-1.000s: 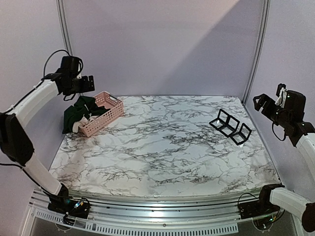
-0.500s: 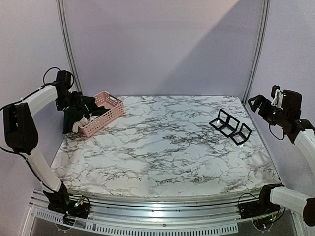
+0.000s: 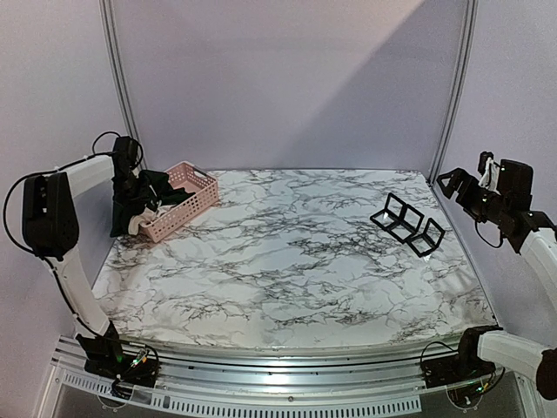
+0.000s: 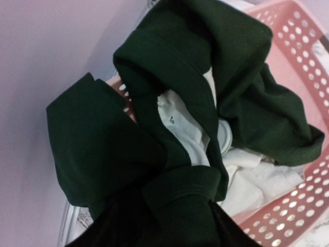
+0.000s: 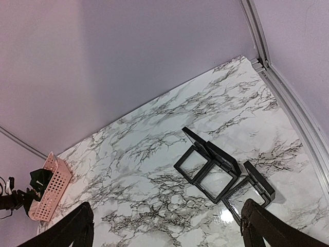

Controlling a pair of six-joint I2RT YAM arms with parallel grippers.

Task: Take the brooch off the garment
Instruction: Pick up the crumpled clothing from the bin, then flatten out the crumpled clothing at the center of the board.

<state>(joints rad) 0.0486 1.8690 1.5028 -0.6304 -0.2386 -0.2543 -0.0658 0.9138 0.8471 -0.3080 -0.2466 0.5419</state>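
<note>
the white t-shirt with dark green sleeves (image 4: 169, 103) lies bunched in the pink perforated plastic basket (image 3: 193, 193) at the far left corner of the white marble-patterned table (image 3: 287, 261), one sleeve spilling over the basket's rim. the left gripper (image 3: 132, 190) is down in the dark green folds; whether its jaws are closed on the cloth cannot be told. the brooch cannot be made out. the right gripper (image 5: 167, 205) hangs above the table's right edge, jaws wide apart and holding nothing, near the black open square cases (image 3: 407, 224).
</note>
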